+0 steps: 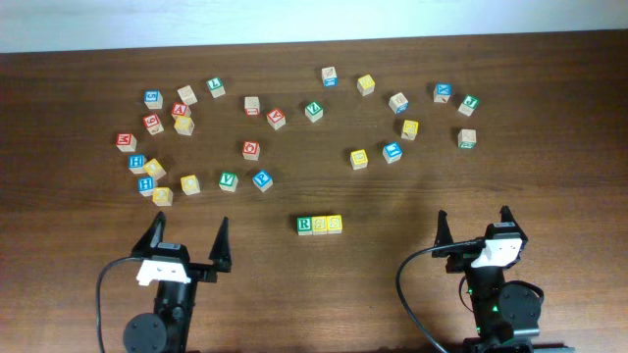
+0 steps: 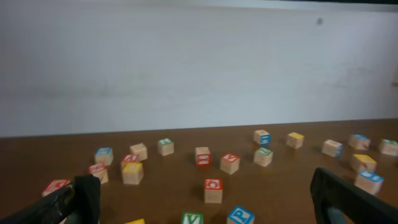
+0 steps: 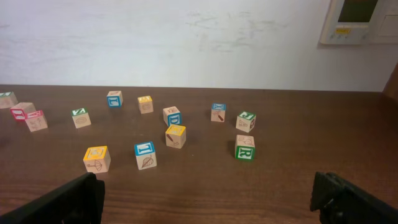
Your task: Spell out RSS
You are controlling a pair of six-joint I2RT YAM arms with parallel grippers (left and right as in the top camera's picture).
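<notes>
A loose scatter of small wooden letter cubes with red, blue, yellow and green faces covers the left half of the dark brown wooden table [image 1: 59,206], and a blue-faced wooden cube [image 1: 262,180] is its nearest member to the middle. Below that scatter, near the table's front edge, the left gripper [image 1: 190,224] points its black fingers toward the cubes. Its jaws are spread fully wide, with only bare wood between them, and it has hold of nothing. In the left wrist view the two dark fingers [image 2: 81,198] sit at the lower corners, and the cubes lie well beyond them.

In the middle of the table, about level with both sets of fingertips and well apart from each, three cubes stand touching in a straight row. The green-faced wooden R cube [image 1: 305,226] is at the left end. The two yellow-faced wooden cubes [image 1: 328,225] follow to its right, and their letters are too small to read.

More cubes lie scattered further back on the right half, among them a yellow-faced wooden cube [image 1: 359,158] just beside a blue one. The right gripper [image 1: 473,216] sits near the front edge on that side, with its jaws equally wide apart and empty
</notes>
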